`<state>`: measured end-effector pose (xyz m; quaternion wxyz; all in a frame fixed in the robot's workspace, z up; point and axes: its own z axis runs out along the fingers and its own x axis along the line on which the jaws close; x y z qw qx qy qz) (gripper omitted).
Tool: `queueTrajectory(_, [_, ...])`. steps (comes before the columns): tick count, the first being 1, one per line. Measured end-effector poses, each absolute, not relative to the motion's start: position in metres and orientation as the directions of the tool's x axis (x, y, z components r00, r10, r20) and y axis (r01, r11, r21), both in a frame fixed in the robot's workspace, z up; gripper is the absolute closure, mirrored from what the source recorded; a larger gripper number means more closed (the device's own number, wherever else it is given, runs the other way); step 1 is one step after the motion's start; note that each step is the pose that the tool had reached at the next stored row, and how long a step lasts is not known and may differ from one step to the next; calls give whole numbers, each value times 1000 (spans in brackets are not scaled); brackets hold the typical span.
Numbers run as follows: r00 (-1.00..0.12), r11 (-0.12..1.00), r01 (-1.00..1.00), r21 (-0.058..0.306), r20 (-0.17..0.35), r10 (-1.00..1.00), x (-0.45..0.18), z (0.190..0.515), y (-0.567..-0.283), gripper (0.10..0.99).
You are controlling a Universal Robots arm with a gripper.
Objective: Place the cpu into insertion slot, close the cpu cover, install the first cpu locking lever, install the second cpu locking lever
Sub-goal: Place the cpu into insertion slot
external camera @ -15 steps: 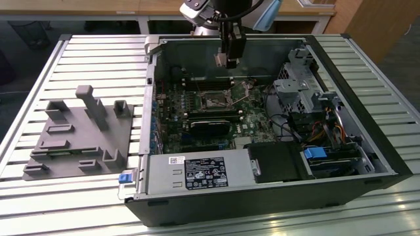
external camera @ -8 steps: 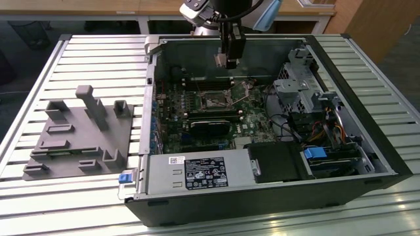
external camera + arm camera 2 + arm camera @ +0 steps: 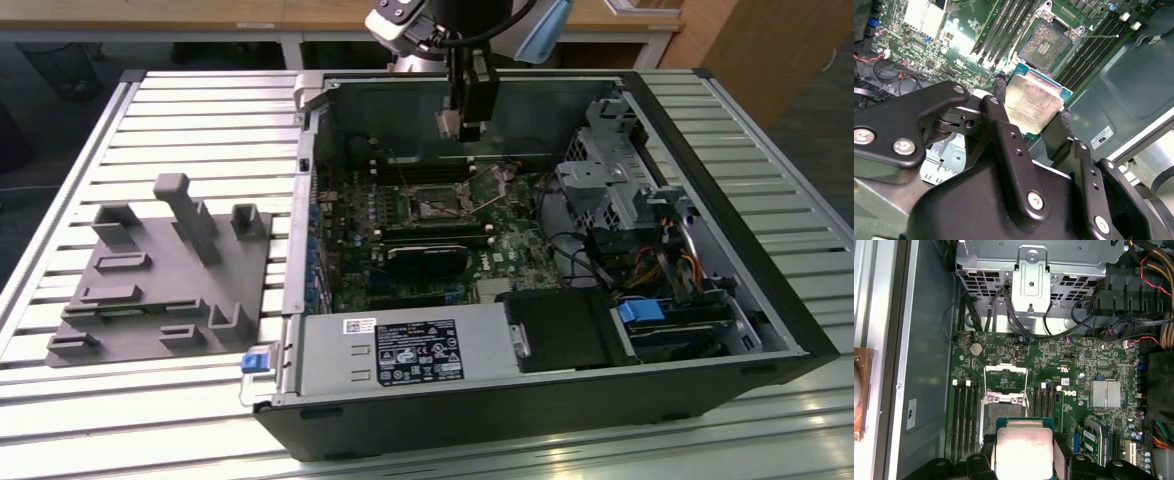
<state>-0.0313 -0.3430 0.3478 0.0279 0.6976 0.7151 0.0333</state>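
Note:
My gripper [image 3: 458, 124] hangs over the open computer case, shut on the cpu [image 3: 1032, 102], a flat square chip with a silvery-grey top held by its edges between the black fingers [image 3: 1000, 90]. In both wrist views the chip [image 3: 1023, 449] hovers above the green motherboard, close to the insertion slot [image 3: 1046, 44] and apart from it. The slot [image 3: 434, 208] lies bare with its dull pin grid showing. The cpu cover [image 3: 1006, 368] stands swung open on the slot's far side. A thin wire lever [image 3: 1100, 36] sticks out beside the slot.
Long black memory slots [image 3: 1004, 27] flank the socket. A flat black cover [image 3: 427, 263], a power supply [image 3: 400, 352] and a metal drive cage [image 3: 607, 170] with cables fill the case. A grey fixture plate [image 3: 160, 270] lies on the slatted table [image 3: 200, 100] at the exterior view's left.

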Motion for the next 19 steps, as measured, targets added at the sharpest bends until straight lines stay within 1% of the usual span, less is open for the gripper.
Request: queueTrajectory(19, [-22,21,996,87,7,1000,-31,344,-343,545])
